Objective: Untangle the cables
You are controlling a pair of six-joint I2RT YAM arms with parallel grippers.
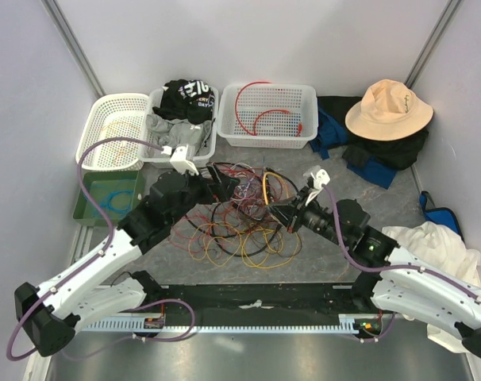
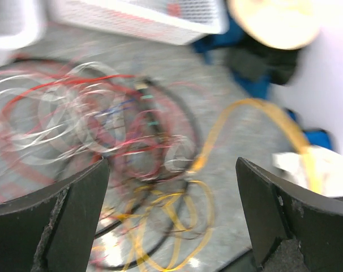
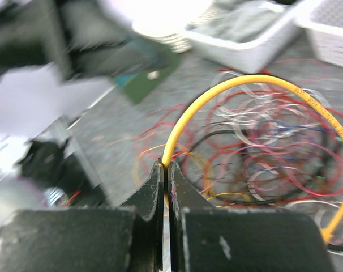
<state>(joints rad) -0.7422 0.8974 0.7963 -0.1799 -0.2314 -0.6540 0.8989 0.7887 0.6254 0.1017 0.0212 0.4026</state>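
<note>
The cables [image 1: 239, 224] lie in a loose tangle of red, yellow, orange, black and white wires on the grey table between the two arms. My right gripper [image 3: 164, 168] is shut on a yellow cable [image 3: 245, 82], which rises from the jaws and arcs over to the right. In the top view that gripper [image 1: 277, 213] sits at the tangle's right edge. My left gripper [image 2: 171, 164] is open wide above the cables [image 2: 132, 147], nothing between its fingers; from above it [image 1: 225, 184] hovers at the tangle's upper left.
Three white baskets stand at the back: one [image 1: 268, 87] holds a red cable, one [image 1: 157, 151] holds clothes, one [image 1: 113, 99] is at the left. A green tray [image 1: 86, 208] lies left. A hat [image 1: 387, 109] on dark clothes and a white cloth [image 1: 431, 242] lie right.
</note>
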